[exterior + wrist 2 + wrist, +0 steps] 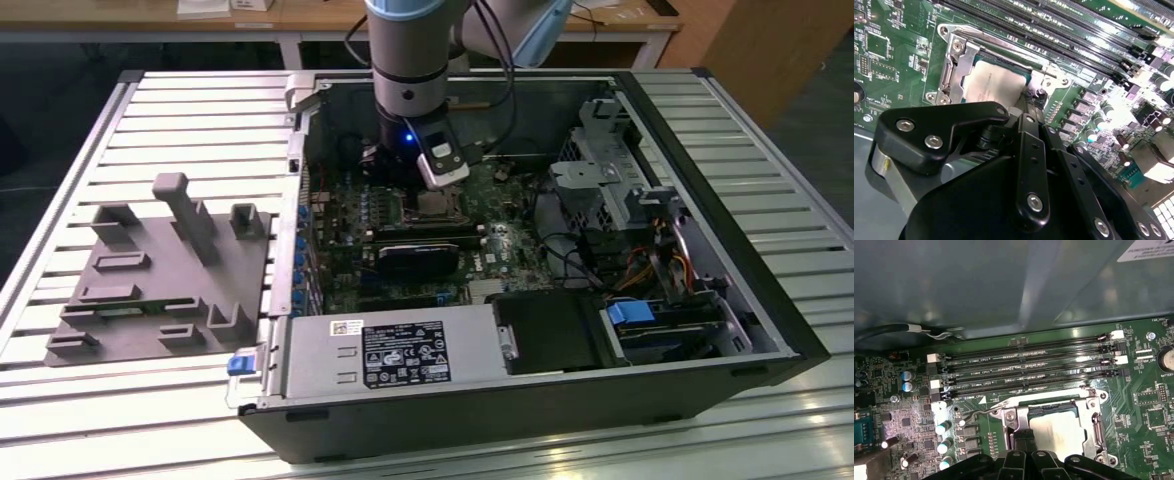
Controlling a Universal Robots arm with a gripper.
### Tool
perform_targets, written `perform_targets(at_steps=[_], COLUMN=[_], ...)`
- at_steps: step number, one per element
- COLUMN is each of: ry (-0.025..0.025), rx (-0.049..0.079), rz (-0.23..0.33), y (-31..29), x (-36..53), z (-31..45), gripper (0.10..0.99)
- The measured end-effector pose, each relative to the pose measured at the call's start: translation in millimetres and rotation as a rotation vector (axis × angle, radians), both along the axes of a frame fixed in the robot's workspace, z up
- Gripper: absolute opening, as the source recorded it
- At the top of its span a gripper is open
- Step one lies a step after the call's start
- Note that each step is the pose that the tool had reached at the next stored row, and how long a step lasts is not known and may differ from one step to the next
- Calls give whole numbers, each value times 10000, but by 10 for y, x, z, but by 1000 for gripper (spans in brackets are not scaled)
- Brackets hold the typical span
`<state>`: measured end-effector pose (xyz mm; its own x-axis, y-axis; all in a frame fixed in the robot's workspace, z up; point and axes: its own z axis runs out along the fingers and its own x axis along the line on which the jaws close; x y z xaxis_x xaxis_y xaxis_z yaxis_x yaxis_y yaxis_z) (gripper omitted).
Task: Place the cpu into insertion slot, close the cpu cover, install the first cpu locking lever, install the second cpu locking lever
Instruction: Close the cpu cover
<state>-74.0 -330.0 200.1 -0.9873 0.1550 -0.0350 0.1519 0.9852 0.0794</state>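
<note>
Just above one edge of the insertion slot (1051,408), the gripper (1024,440) (1030,97) is seen in both wrist views with its matte black, bolted fingers drawn together and nothing held between them. Inside the slot the cpu (1061,430) (991,82) is seated flat, its dull silver-grey top showing through the square window of the cpu cover (1091,427) (954,70), a thin plate of bright stamped metal laid down over it. A thin wire lever (979,411) is seen running out from one corner of the slot. Beside the slot long black memory slots (1029,370) are ranged in parallel on the green circuit board (1149,405). Beyond them open room is bounded by the smooth grey case wall (1004,285).
</note>
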Motion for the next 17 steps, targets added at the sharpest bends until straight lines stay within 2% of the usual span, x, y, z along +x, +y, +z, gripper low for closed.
perform_targets(at_steps=[6,12,17], ry=[2,1,19], rx=[-1,0,1], rz=[-1,0,0], y=[0,0,0], x=[9,9,64], z=[6,57,60], gripper=[102,102,102])
